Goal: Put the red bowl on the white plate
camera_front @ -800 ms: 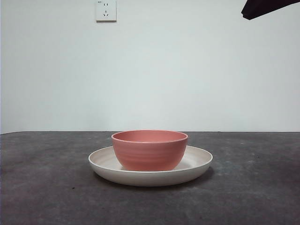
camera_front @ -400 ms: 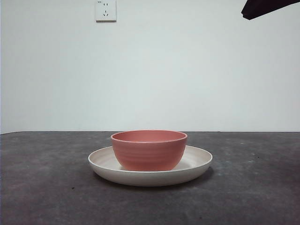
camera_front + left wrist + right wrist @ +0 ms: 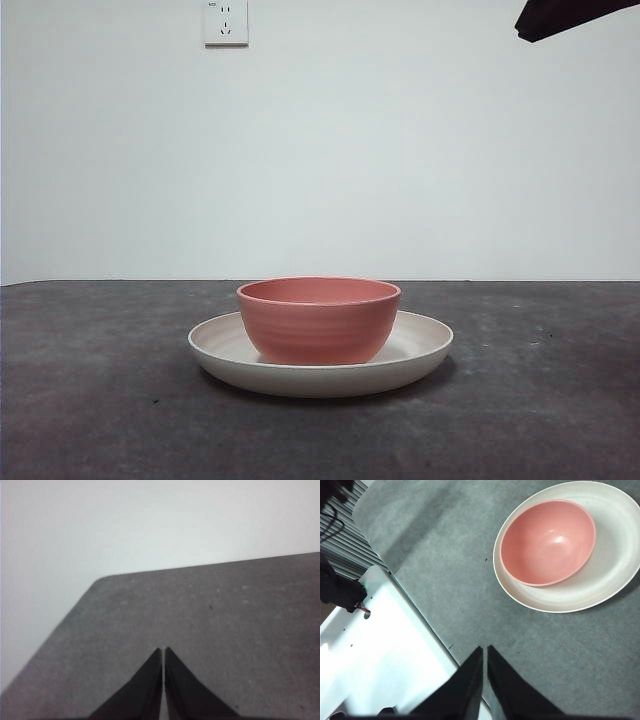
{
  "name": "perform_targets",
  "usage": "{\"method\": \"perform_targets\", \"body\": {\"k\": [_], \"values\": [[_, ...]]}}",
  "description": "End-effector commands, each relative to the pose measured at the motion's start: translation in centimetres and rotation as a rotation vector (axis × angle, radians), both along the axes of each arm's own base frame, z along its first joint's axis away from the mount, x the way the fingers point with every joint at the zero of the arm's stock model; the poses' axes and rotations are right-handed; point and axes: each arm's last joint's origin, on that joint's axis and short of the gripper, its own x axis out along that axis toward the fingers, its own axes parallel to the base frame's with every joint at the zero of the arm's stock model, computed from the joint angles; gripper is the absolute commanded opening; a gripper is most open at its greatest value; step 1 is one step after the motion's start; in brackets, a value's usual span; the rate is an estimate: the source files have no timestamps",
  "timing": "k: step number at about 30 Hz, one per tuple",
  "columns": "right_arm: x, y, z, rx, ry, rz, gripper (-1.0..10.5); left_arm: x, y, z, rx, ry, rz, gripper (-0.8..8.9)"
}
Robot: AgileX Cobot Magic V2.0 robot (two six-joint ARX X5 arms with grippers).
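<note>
The red bowl [image 3: 319, 320] stands upright inside the white plate [image 3: 420, 352] on the dark table, a little left of the plate's middle. In the right wrist view the bowl [image 3: 547, 542] rests in the plate [image 3: 610, 575], well away from my right gripper [image 3: 484, 650], which is shut, empty and raised above the table. A black tip of an arm [image 3: 565, 17] shows at the top right corner of the front view. My left gripper [image 3: 163, 651] is shut and empty over bare table, with neither bowl nor plate in its view.
A white wall socket [image 3: 226, 22] is on the back wall. In the right wrist view the table's edge meets a white base [image 3: 380, 660] with cables beside it. The left wrist view shows the table's far corner [image 3: 102, 580].
</note>
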Motion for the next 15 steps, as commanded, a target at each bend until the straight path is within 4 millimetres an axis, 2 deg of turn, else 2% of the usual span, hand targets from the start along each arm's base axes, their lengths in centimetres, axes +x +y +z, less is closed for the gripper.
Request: {"method": "perform_targets", "body": {"k": [1,7,15], "values": [[0.2,0.2,0.5,0.007,-0.026,0.014,0.1,-0.1,0.0,-0.8,-0.044,-0.007,0.006,0.09],[0.2,0.2,0.5,0.007,-0.026,0.014,0.1,-0.2,0.0,-2.8,-0.095,0.043,0.010,0.09],[0.2,0.2,0.5,0.007,-0.026,0.014,0.1,-0.3,0.0,-4.1,-0.103,0.140,0.015,0.09]]}}
